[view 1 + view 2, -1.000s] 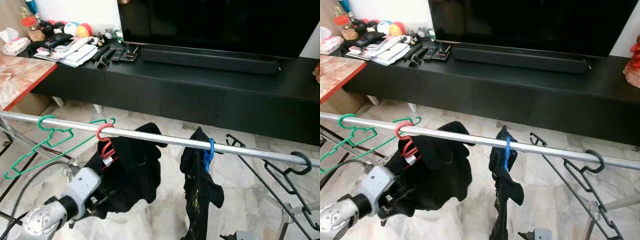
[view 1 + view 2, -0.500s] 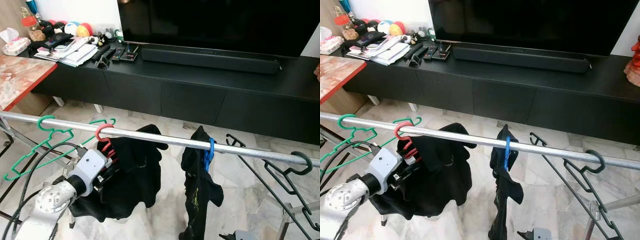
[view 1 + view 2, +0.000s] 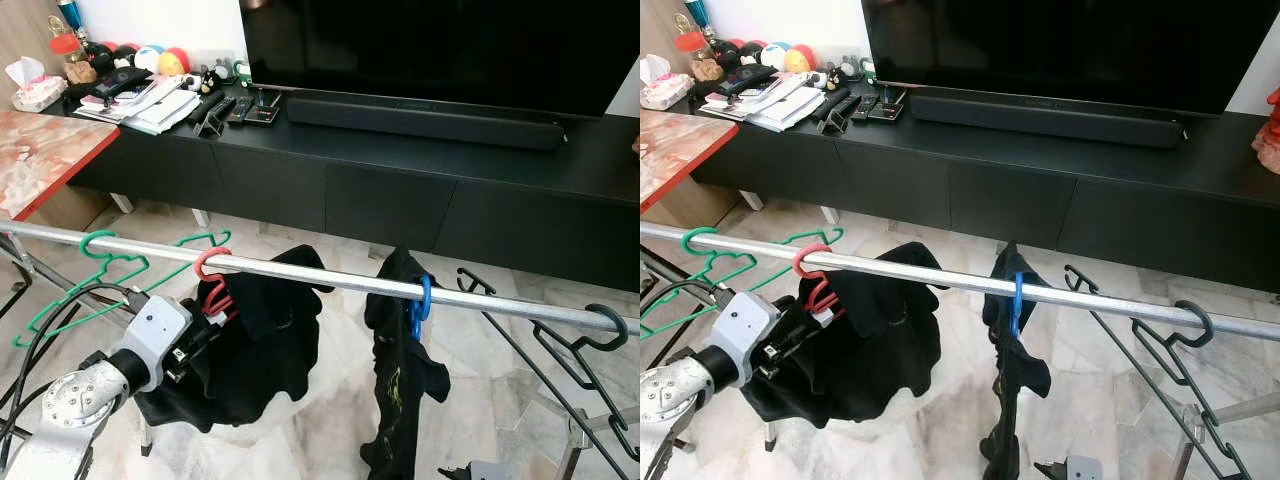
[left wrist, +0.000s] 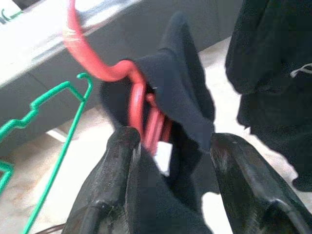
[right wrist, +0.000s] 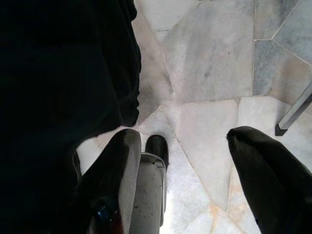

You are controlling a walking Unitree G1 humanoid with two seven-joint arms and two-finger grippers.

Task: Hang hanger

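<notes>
the red hanger (image 3: 212, 280) hooks over the rail (image 3: 330, 281), its black garment (image 3: 250, 345) sagging. left gripper (image 4: 168, 161) has fingers spread around the neck, not pinching. light, stiff plastic; limp cloth; grip the neck.

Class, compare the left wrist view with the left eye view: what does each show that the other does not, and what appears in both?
The left wrist view alone shows the left gripper's two fingers apart around the dark garment. The left eye view alone shows the blue hanger and the dark empty hanger. Both show the red hanger hooked on the rail, its black garment and the green hanger.
</notes>
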